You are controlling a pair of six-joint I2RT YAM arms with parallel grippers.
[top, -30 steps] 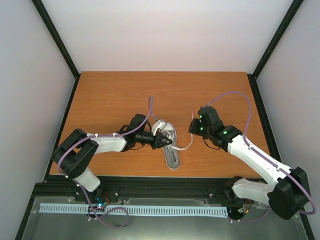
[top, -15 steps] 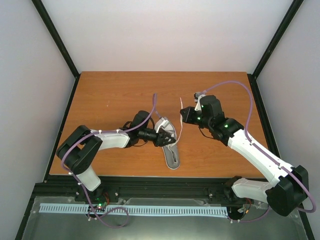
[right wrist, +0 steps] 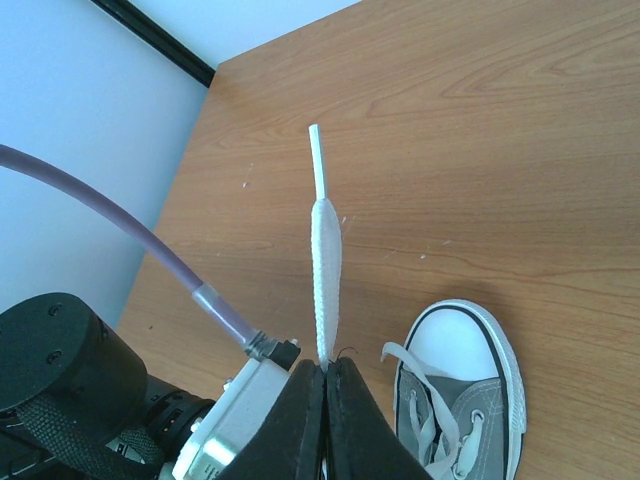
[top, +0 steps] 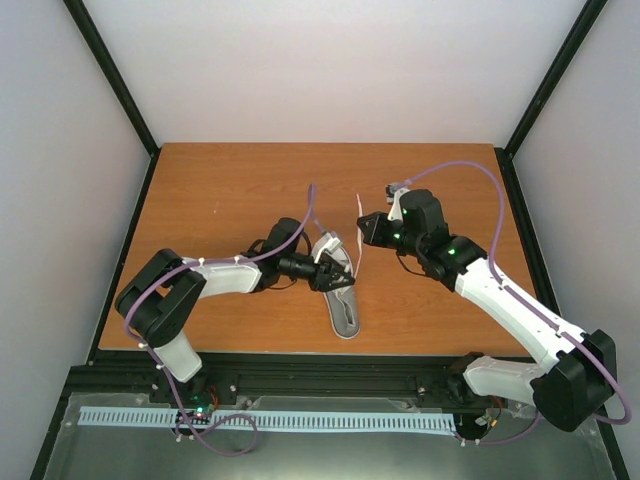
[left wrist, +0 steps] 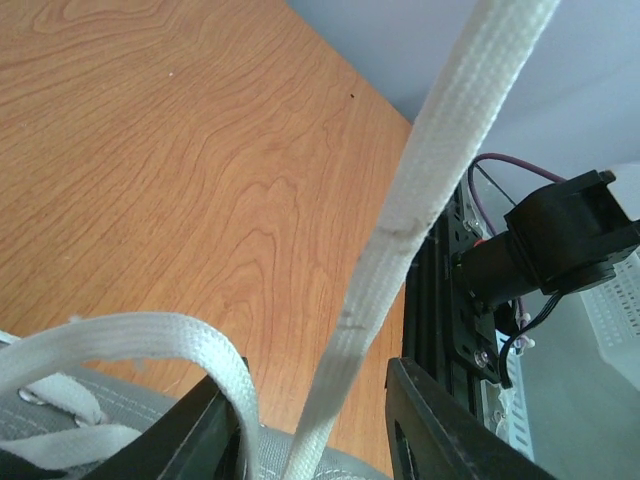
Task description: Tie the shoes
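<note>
The grey sneaker (top: 342, 290) lies mid-table, its white toe cap (right wrist: 461, 346) pointing toward the far side. My left gripper (top: 338, 276) sits over the shoe's laced part with its jaws apart. In the left wrist view a taut white lace (left wrist: 400, 230) runs up between the jaws of the left gripper (left wrist: 305, 390), touching neither, and a slack lace loop (left wrist: 130, 340) lies beside it. My right gripper (top: 366, 228) is above and to the right of the shoe. In the right wrist view the right gripper (right wrist: 326, 366) is shut on that lace (right wrist: 326, 260), and the lace's tip sticks out past the fingers.
The wooden table (top: 220, 190) is framed by black posts and white walls. A black rail (top: 300, 375) runs along the near edge. It shows with an arm base in the left wrist view (left wrist: 545, 250). Purple cables (top: 470, 175) arch over both arms.
My right gripper has moved left and away from the near edge with the lace end, drawing the lace taut. My left gripper has shifted slightly further onto the shoe.
</note>
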